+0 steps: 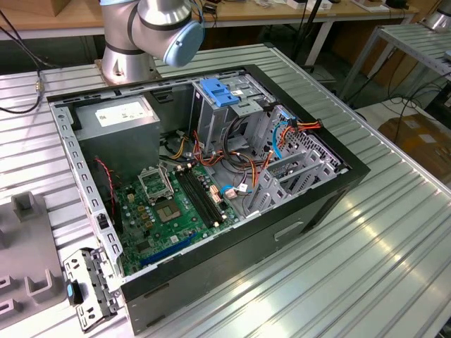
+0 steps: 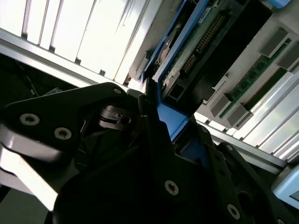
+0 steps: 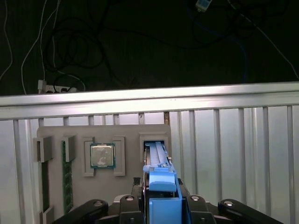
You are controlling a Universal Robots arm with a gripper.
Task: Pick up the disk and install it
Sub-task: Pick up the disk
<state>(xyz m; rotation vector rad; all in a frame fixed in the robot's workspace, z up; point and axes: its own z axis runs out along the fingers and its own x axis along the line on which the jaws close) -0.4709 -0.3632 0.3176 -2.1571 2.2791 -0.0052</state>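
The disk [image 3: 155,156] stands on edge, a grey-metal drive with a bright blue bracket, in a slot in the grey holder tray [image 3: 128,133]. My gripper [image 3: 161,198] is shut on the blue bracket end, a black finger on each side. In the second wrist view the disk [image 2: 196,42] shows its green circuit board and blue edge, with the gripper [image 2: 161,119] clamped on the blue part. The disk's far end still sits in the slot. The open computer case [image 1: 331,193] lies on the table in the exterior view.
The tray also holds a processor [image 3: 102,155] and memory sticks [image 3: 67,177]. Inside the case are a drive cage with a blue latch [image 1: 218,91], a grey power supply [image 1: 116,116], a green motherboard [image 1: 176,208] and loose cables [image 1: 282,137]. A metal side bracket [image 1: 88,285] lies by the case.
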